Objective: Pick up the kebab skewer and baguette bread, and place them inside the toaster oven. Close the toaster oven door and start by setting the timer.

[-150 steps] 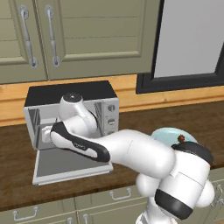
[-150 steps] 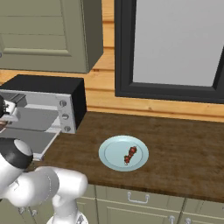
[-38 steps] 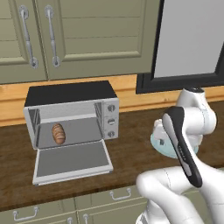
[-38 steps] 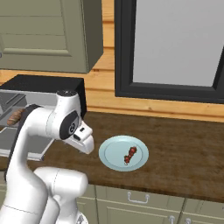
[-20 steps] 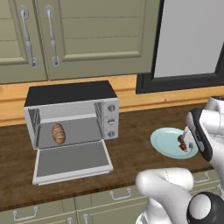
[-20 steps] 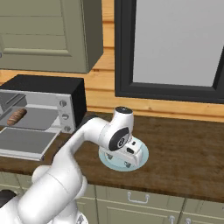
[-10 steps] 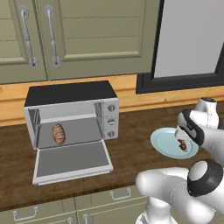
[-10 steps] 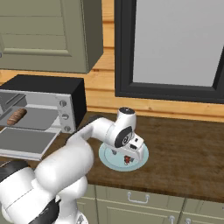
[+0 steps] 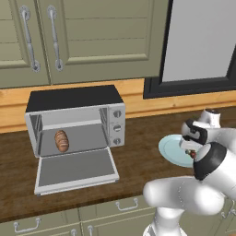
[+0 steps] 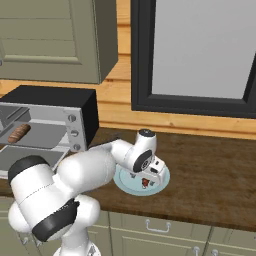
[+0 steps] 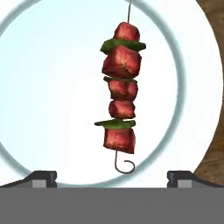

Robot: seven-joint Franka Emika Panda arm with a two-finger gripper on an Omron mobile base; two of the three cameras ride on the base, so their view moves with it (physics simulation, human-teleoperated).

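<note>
Red kebab skewer (image 11: 120, 96) between open claw (image 11: 112, 176)

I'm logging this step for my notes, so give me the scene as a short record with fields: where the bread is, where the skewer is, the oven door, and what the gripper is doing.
baguette bread: inside the toaster oven, at the left of its cavity
toaster oven door: open, folded down flat
kebab skewer: lying on a pale blue plate on the wooden counter, not held
gripper: open, low over the plate, a fingertip on each side of the skewer's hooked end
task stage: bread placed, skewer not yet picked up
</note>
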